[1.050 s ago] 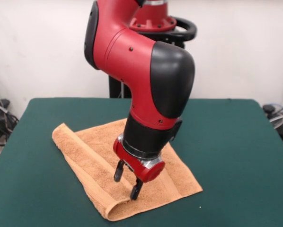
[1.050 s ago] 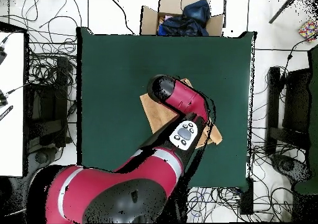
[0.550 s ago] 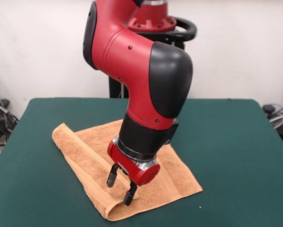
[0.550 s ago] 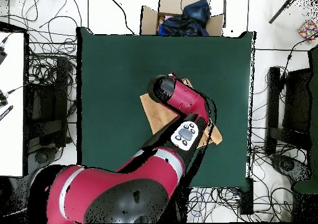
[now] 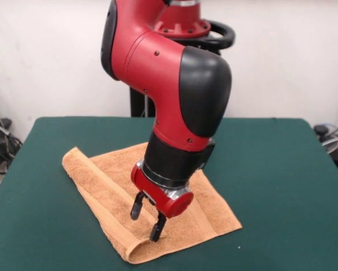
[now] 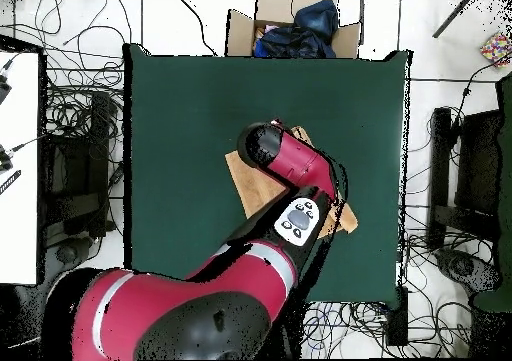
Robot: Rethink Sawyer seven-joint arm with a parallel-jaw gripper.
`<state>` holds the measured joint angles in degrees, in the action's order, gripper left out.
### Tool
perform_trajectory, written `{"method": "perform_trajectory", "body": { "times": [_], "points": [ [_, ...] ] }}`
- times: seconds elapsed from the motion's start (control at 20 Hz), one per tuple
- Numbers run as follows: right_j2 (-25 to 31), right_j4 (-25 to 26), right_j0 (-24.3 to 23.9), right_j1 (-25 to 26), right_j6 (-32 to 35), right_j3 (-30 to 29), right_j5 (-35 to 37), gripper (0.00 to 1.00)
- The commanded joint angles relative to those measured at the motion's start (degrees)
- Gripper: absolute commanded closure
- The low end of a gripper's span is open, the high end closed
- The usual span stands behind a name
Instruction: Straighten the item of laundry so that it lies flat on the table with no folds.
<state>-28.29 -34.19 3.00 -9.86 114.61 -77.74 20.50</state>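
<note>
The item of laundry is an orange-tan towel lying on the green table, left of centre in the front view. Its left side is folded over into a long strip that runs to the near corner. My gripper hangs open just above that folded strip near the towel's front end, with nothing between its fingers. In the overhead view the arm covers most of the towel and hides the gripper; only the towel's edges show on the table.
A cardboard box holding dark items sits beyond the table's top edge in the overhead view. Cables lie on the floor on both sides, and a white surface stands at the left.
The gripper shifted slightly left and down over the folded strip, then rose a little. It stayed open. The towel has not moved.
</note>
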Motion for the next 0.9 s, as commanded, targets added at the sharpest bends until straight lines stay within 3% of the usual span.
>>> {"method": "perform_trajectory", "body": {
  "times": [0.05, 0.6, 0.9],
  "points": [
    [11.4, -2.8, -0.3, -0.7, 13.1, -7.0, 2.4, 0.00],
    [16.2, -2.7, -1.9, -3.7, 12.7, -14.0, -5.2, 0.00],
    [12.7, -2.5, -0.1, -2.0, 15.7, -13.7, -11.6, 0.00]
  ]
}}
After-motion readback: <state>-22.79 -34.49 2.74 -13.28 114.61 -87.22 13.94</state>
